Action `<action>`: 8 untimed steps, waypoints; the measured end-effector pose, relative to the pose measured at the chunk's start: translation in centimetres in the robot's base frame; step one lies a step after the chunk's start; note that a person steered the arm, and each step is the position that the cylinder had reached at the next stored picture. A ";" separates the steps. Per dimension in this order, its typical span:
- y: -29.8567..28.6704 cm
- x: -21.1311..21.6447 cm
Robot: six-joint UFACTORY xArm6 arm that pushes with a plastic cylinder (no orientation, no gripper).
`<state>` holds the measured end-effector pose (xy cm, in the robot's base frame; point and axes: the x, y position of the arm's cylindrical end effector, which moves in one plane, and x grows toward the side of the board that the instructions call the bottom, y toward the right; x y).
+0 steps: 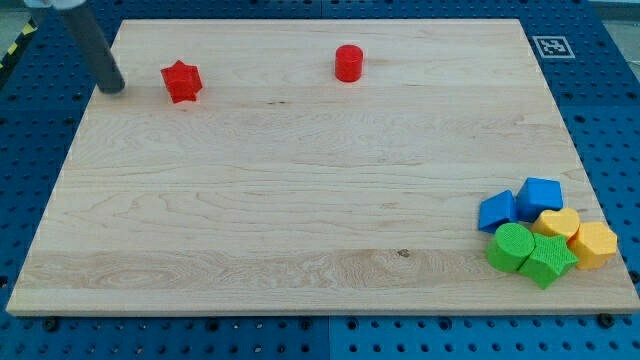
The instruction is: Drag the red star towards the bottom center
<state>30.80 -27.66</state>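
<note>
The red star [182,81] lies on the wooden board [300,200] near the view's top left. My tip [113,86] rests on the board just left of the star, a short gap apart from it. The dark rod slants up to the view's top left corner. The bottom centre of the board lies far below and to the right of the star.
A red cylinder [348,63] stands at the top centre. At the bottom right sits a cluster: two blue blocks [497,211] [541,194], a yellow heart-like block [557,223], a yellow-orange hexagon [596,244], a green cylinder [511,246] and a green star [546,260].
</note>
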 end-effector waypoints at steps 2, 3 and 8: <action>1.6 -3.8; 2.0 -3.6; 9.3 0.5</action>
<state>31.31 -18.34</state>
